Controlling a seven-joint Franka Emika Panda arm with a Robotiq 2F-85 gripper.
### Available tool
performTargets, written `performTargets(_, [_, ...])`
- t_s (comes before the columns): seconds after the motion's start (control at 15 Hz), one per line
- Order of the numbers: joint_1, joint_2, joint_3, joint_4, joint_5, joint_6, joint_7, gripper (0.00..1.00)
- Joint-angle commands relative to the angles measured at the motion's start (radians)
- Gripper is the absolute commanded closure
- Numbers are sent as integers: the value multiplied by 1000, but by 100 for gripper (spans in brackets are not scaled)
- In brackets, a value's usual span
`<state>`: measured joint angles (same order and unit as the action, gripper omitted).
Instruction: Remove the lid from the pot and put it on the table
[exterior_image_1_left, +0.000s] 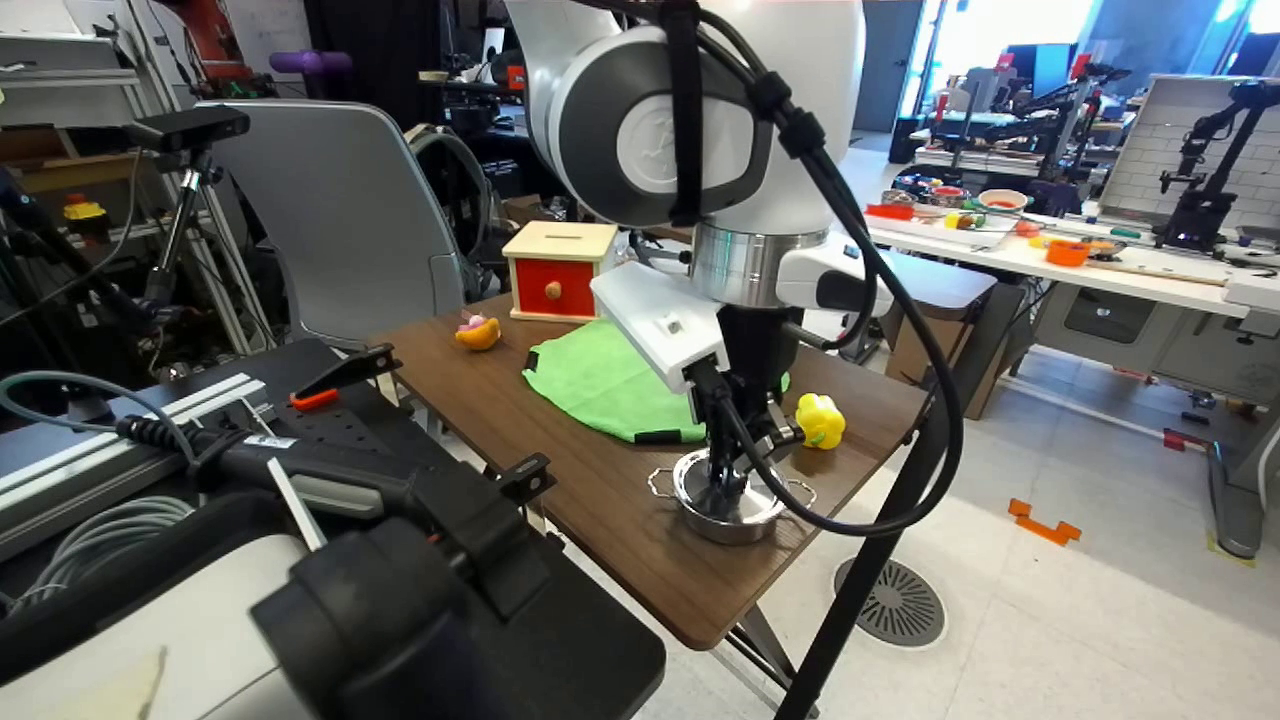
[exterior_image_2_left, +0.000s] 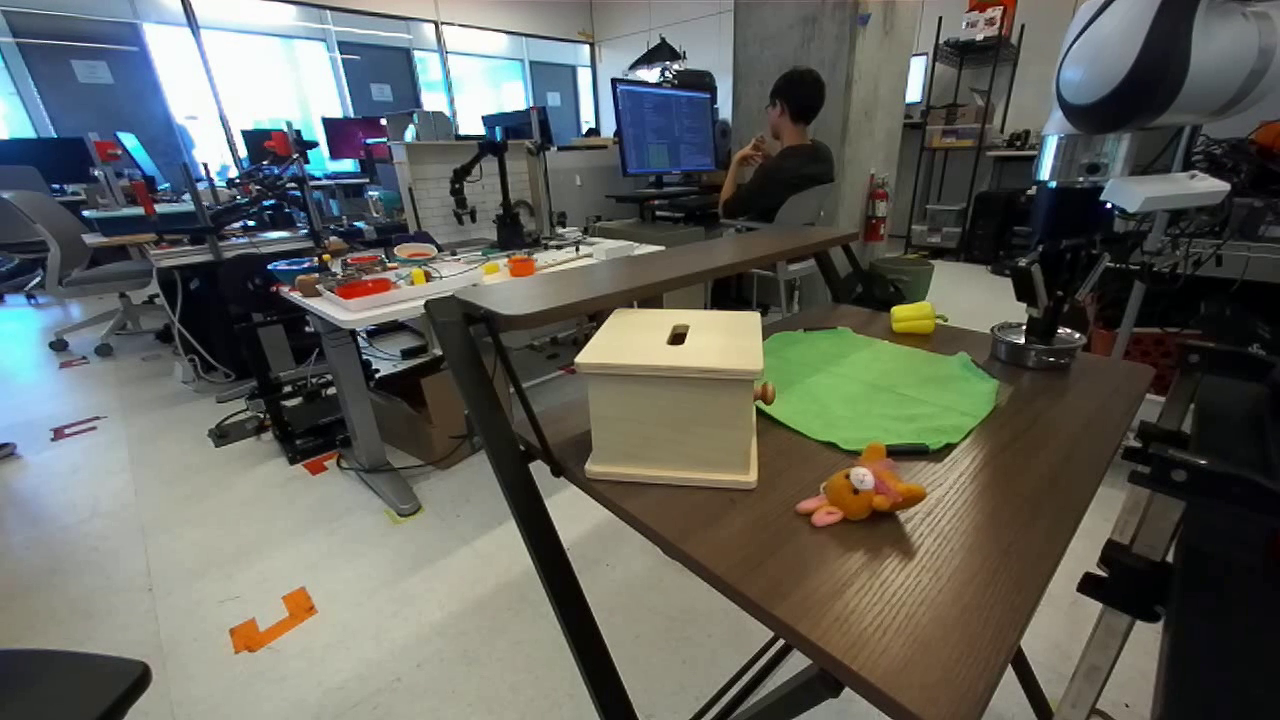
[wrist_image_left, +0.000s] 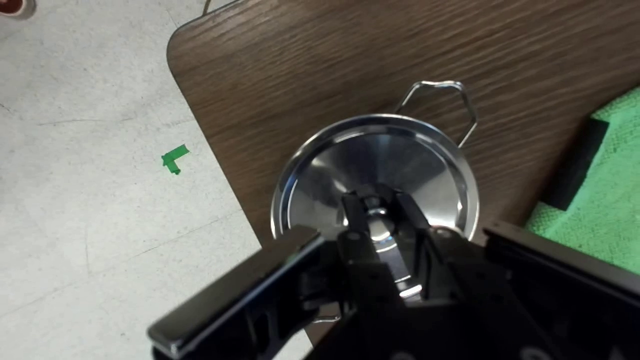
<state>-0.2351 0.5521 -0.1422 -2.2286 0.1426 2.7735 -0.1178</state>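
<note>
The shiny silver lid (wrist_image_left: 415, 160) lies on the steel pot (exterior_image_1_left: 735, 531), covering its top. The pot stands near a corner of the dark brown table (exterior_image_1_left: 600, 525) and shows in both exterior views (exterior_image_2_left: 1030, 356). In the wrist view a wire handle of the pot sticks out at the upper right. My gripper (wrist_image_left: 378, 202) points down over the lid's centre, its two black fingers closed against the sides of the round knob. In both exterior views the fingertips (exterior_image_1_left: 726, 482) reach down to the lid. The inside of the pot is hidden.
A green cloth (exterior_image_1_left: 615, 385) lies beside the pot. A yellow toy pepper (exterior_image_1_left: 820, 421) stands near the table's far edge. A red-and-wood box (exterior_image_1_left: 556, 270) and an orange plush toy (exterior_image_2_left: 862, 488) are at the opposite end. The table edge is close to the pot.
</note>
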Motion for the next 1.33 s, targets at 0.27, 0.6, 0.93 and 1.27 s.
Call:
performTargets(0.27, [26, -195, 19, -146, -91, -29, -28, 95])
performTargets(0.6, [97, -216, 45, -213, -150, -25, -14, 95])
performTargets(0.93, [148, -153, 58, -210, -184, -33, -7, 95])
performTargets(1.27, [154, -89, 51, -198, -193, -42, -4, 95])
